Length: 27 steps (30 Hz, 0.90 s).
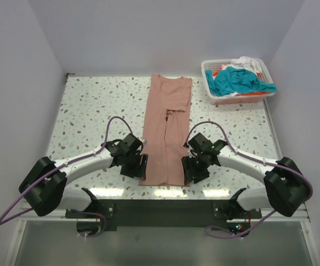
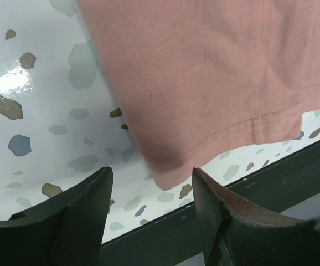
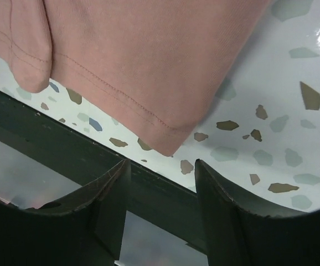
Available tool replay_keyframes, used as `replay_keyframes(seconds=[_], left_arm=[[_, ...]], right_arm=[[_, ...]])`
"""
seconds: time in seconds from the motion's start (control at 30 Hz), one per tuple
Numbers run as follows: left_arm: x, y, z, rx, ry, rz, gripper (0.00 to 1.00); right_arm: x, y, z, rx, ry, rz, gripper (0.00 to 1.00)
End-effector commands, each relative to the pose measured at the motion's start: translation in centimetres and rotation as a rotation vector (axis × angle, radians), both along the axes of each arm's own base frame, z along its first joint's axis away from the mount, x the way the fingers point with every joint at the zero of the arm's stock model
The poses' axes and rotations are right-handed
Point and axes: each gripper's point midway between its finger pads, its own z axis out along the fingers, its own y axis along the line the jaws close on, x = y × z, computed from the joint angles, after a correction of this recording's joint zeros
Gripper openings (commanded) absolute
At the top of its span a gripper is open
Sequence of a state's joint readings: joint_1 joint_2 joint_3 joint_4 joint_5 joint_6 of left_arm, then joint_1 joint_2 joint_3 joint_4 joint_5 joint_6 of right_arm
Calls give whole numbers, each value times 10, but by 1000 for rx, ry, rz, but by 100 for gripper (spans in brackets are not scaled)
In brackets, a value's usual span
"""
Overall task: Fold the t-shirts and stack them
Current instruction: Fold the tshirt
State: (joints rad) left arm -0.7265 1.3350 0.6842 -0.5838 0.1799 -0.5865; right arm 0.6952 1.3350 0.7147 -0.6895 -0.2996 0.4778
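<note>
Left wrist view: the left gripper [image 2: 151, 174] is seen spread, the hem corner of the salmon-pink t-shirt [image 2: 204, 72] lying unpinched at its tips, and in the right wrist view the right gripper [image 3: 163, 165] is likewise spread at the other hem corner. The shirt is folded into a long strip mid-worktop [image 1: 93, 105], its long axis running from near edge to far edge, collar farthest. Small chest marks cannot be read.
</note>
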Motion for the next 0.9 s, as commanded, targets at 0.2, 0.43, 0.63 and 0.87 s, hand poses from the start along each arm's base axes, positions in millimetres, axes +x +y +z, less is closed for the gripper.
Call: replay_keyframes(seconds=[0.2,0.43,0.63,0.87], left_arm=[[-3,1,1,-12,7,-3,64],[-4,3,-2,-6,9,-7,64],[-3,2,-1,-11,5,-10,64],[-6,1,-5,-11,20,-34,61]], right_arm=[[0,8,-17,17,-27,-45,52],[0,8,-27,18,-27,-69,47],[1,7,-30,22,-40,-84,36],[-2,6,-31,12,-18,-90,11]])
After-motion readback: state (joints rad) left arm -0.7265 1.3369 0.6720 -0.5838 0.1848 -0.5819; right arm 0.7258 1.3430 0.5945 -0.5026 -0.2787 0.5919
